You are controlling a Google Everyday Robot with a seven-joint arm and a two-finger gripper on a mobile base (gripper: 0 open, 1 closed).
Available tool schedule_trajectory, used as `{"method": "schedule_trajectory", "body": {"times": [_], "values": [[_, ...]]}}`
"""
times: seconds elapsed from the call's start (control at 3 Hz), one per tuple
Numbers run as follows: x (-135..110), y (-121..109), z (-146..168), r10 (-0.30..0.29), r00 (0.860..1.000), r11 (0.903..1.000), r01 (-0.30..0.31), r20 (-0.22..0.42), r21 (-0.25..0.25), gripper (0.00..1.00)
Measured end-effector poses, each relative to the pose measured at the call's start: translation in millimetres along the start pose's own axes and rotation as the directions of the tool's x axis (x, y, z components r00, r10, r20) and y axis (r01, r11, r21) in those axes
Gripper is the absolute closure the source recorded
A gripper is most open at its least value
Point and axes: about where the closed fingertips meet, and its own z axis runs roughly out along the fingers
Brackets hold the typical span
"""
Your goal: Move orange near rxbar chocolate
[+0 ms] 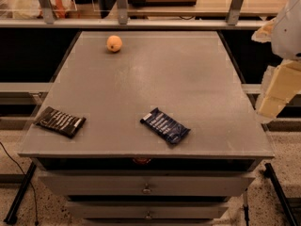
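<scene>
The orange (114, 43) sits on the grey table top (155, 79) near its far left corner. The rxbar chocolate (60, 121), a flat black wrapper with white lettering, lies at the front left of the table, close to the left edge. The two are far apart. My gripper (277, 94) shows as cream-coloured parts at the right edge of the view, off the table's right side and well away from both things. It holds nothing that I can see.
A dark blue glossy bar wrapper (165, 125) lies near the front middle of the table. Drawers (146, 188) sit below the front edge. A shelf with metal posts (122, 6) runs behind the table.
</scene>
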Motion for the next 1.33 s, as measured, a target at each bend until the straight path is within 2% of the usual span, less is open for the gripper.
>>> {"method": "schedule_trajectory", "body": {"times": [0.33, 0.67, 1.0, 1.33], "values": [[-1.4, -3.0, 0.1, 0.003, 1.0, 0.9999, -0.003, 0.013, 0.01, 0.0], [-5.9, -23.2, 15.6, 0.04, 0.996, 0.9986, -0.043, 0.078, 0.032, 0.0], [-20.4, -66.0, 51.5, 0.115, 0.977, 0.9912, -0.125, 0.182, 0.044, 0.0], [-43.3, -118.1, 103.3, 0.199, 0.936, 0.9758, -0.217, 0.291, 0.029, 0.0]]}}
